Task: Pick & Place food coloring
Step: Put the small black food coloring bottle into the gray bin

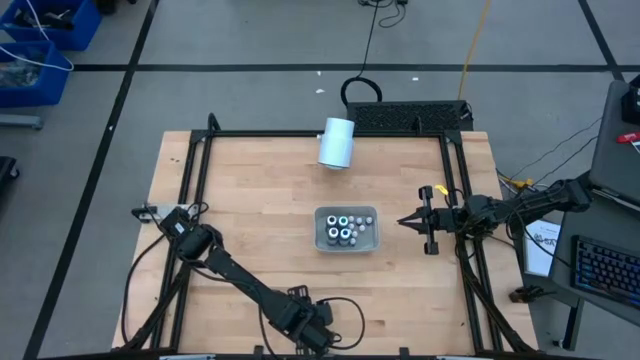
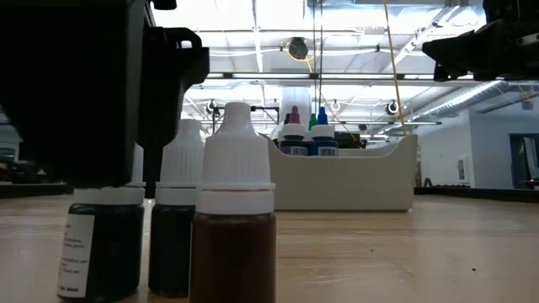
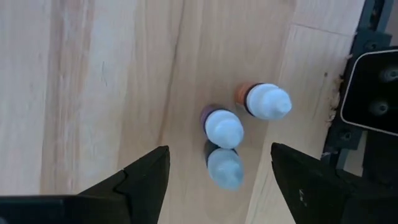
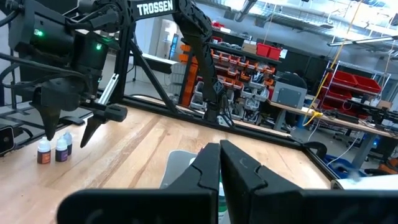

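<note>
Food coloring bottles (image 3: 239,130), three, upright on tabletop (image 1: 250,200) at its near edge, directly beneath left hand (image 3: 217,180), fingers spread wide, grasping nothing. Long axes vertical (caps toward that hand). Remaining bottles stand in grey tray (image 1: 346,229) mid-table. Right hand (image 1: 408,220) clenched, empty, beside tray; left is nearer.

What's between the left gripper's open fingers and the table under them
Three food coloring bottles stand upright on the wood directly beneath the open left gripper, seen in the left wrist view.
</note>
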Robot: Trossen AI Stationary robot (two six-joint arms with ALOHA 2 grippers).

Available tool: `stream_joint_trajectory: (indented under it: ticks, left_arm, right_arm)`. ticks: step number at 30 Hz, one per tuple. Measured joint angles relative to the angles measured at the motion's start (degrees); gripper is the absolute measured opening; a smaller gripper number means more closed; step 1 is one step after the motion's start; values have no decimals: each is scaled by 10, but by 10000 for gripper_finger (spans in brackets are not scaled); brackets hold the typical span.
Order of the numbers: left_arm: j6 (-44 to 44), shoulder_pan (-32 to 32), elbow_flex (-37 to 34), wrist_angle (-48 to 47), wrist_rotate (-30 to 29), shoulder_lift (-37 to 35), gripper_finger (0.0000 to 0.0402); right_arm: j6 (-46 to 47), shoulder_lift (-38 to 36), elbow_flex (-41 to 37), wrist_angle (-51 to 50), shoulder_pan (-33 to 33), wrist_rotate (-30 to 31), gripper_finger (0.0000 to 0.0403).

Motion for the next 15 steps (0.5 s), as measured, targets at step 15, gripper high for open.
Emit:
stream_joint_trajectory:
  ticks: [15]
  left_arm:
    - [9,-1,0,-1,0,0,280]
  right_arm:
    - [7,0,0,0,0,0,4]
